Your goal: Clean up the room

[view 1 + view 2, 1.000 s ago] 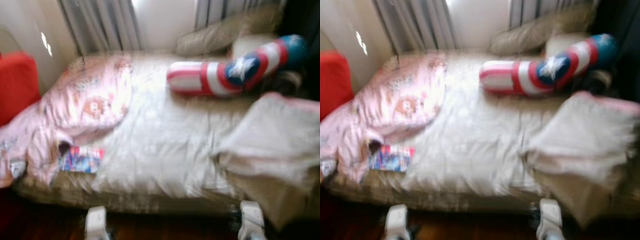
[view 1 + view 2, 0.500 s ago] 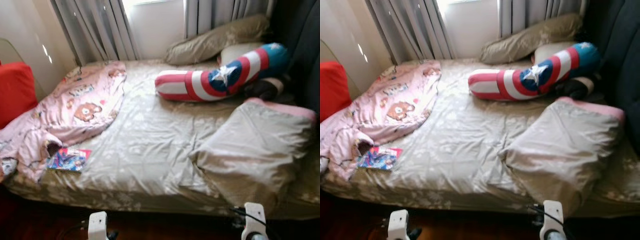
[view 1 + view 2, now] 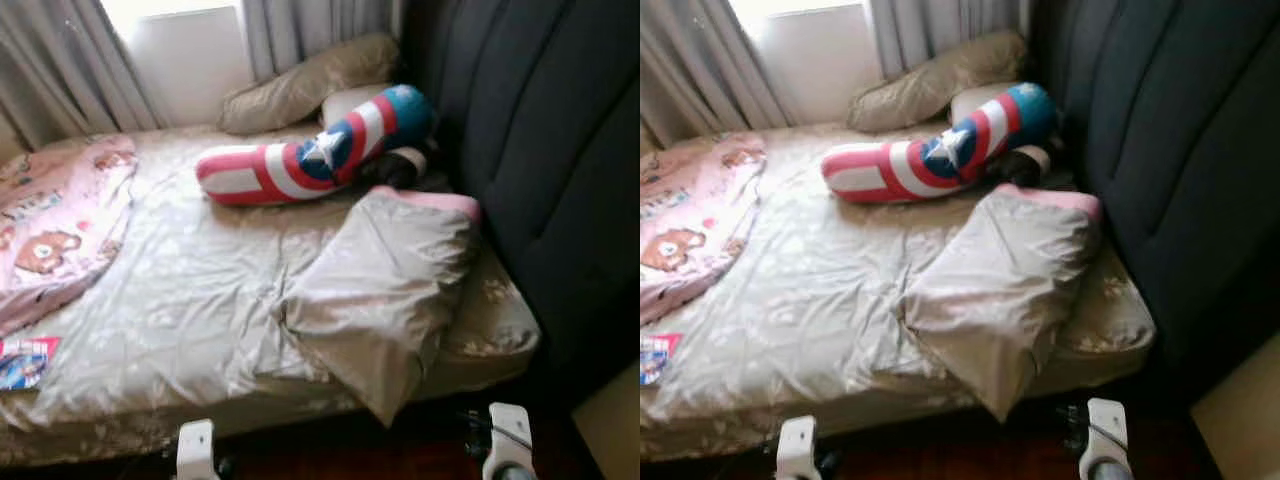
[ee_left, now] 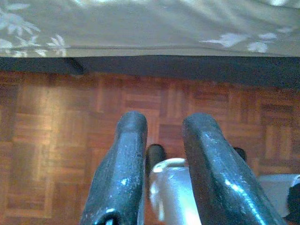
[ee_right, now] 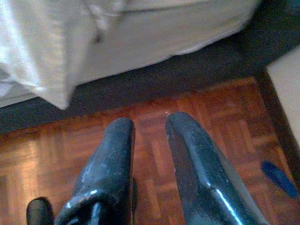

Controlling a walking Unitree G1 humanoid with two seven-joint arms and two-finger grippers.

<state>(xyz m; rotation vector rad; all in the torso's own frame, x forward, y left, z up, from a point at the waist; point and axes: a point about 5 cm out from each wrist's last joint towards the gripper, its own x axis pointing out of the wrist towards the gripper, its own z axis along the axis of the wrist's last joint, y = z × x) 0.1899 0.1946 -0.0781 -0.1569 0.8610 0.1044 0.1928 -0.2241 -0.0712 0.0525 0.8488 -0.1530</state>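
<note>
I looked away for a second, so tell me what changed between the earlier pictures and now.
Only the camera turned toward the robot's right: the dark headboard now looms large, and the pink blanket and small book sit at the left edge. Nothing on the bed moved: the striped bolster and loose pillow lie as before. Both arms hang idle, holding nothing.

A bed [image 3: 200, 300] meets a dark padded headboard [image 3: 540, 150], grey curtains [image 3: 60, 70] behind, parquet floor [image 4: 56, 140] below.

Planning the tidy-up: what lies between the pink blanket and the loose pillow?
Only bare, wrinkled sheet lies between the pink blanket and loose pillow, in the eye views.
</note>
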